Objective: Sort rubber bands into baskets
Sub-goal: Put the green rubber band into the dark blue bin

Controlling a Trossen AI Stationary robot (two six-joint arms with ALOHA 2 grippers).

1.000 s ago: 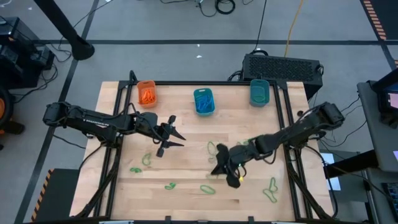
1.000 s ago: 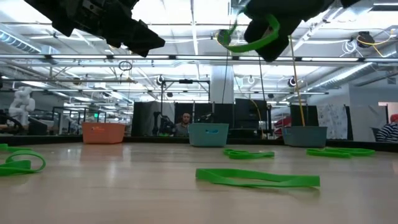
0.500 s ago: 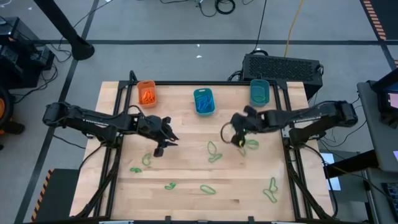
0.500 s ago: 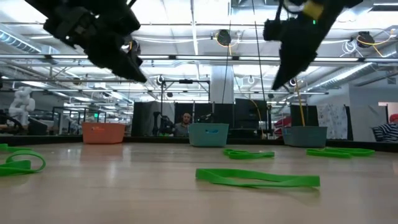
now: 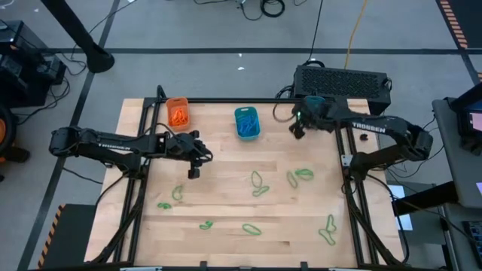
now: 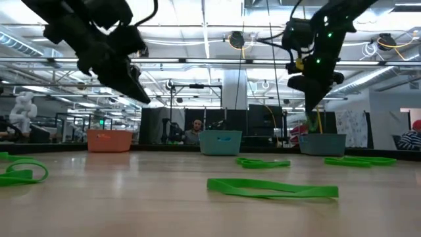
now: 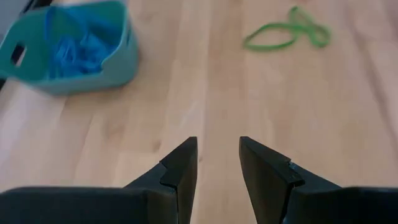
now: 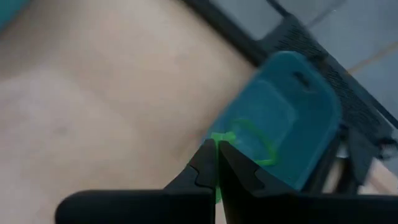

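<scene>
Three baskets stand along the table's far edge: an orange one [image 5: 178, 113], a teal one with blue rubber bands [image 5: 246, 123] and a second teal one [image 5: 314, 111]. My right gripper [image 5: 296, 125] hangs just left of that second teal basket [image 8: 283, 118], shut on a green rubber band [image 8: 249, 144]. My left gripper [image 5: 193, 168] hovers open over bare wood at the left middle, with nothing between its fingers [image 7: 217, 163]. Several green rubber bands lie flat on the table, among them one at the middle [image 5: 258, 183] and one at the right [image 5: 299, 176]. My right gripper pinches a short stretch of the green rubber band [image 8: 217, 140] between its two fingertips. The fingers slant down from above. The rest of the loop [image 8: 256, 147] hangs free beyond the tips, clear of the table, in front of the teal basket's inside.
A big black box [image 5: 343, 81] sits behind the table's far right corner. More green bands lie near the front edge [image 5: 251, 229], front right [image 5: 327, 229] and front left [image 5: 178, 193]. The left wrist view shows the middle basket [image 7: 68, 46] and a green band [image 7: 289, 36].
My right gripper has carried the green band from the table's near middle toward the far right, up to the right teal basket, turning as it went and staying shut. My left gripper has tipped downward and shifted slightly left, still open.
</scene>
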